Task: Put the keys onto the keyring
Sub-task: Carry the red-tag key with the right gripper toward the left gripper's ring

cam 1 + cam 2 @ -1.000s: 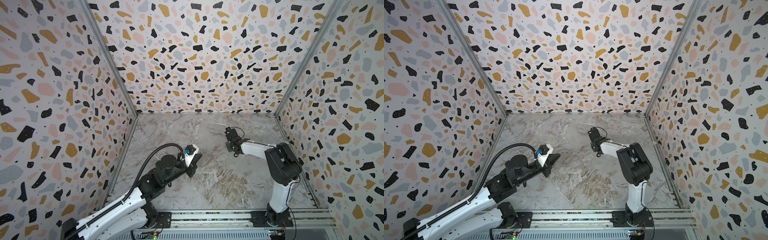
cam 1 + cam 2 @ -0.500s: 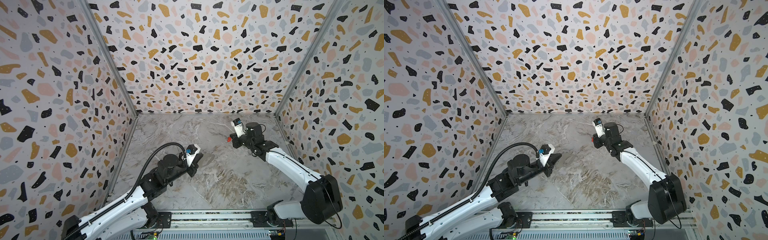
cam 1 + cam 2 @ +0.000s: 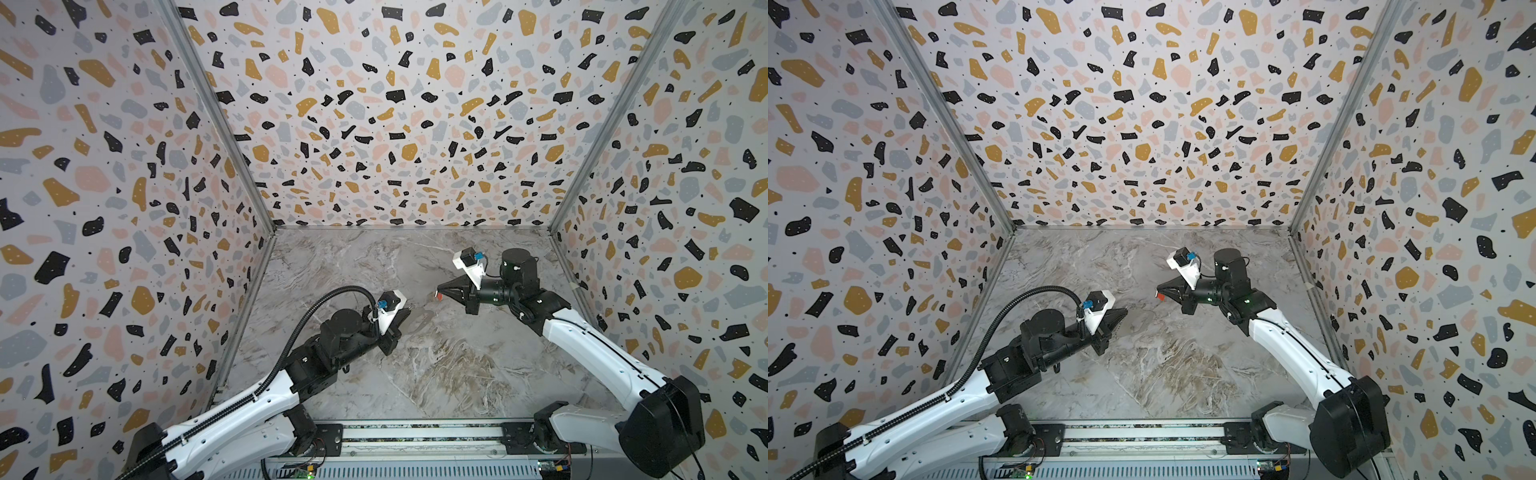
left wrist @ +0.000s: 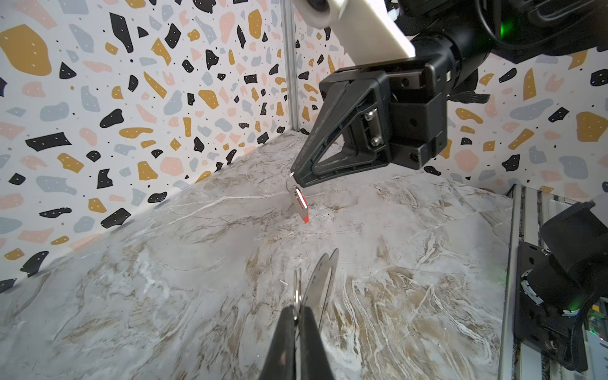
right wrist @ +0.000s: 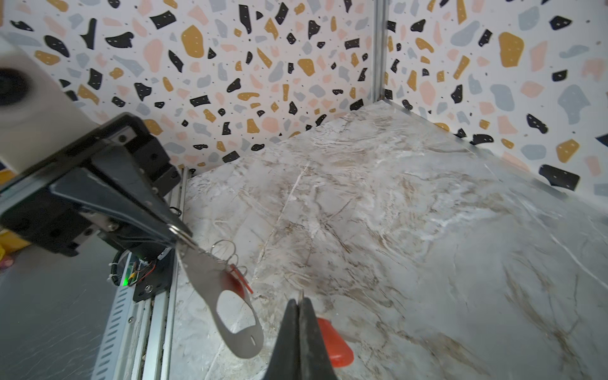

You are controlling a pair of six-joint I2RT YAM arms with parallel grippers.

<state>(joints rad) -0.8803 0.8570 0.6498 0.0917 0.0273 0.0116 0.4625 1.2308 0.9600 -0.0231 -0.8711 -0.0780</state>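
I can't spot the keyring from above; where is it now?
Both wrist views show the keyring pinched in the shut left end effector, raised over the table, pointing toward the red-tagged key in the right end effector.

Marbled tabletop, terrazzo-patterned walls, metal rail

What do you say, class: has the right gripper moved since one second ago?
Yes. In a top view the right gripper has shifted slightly left, and it is now higher above the table.
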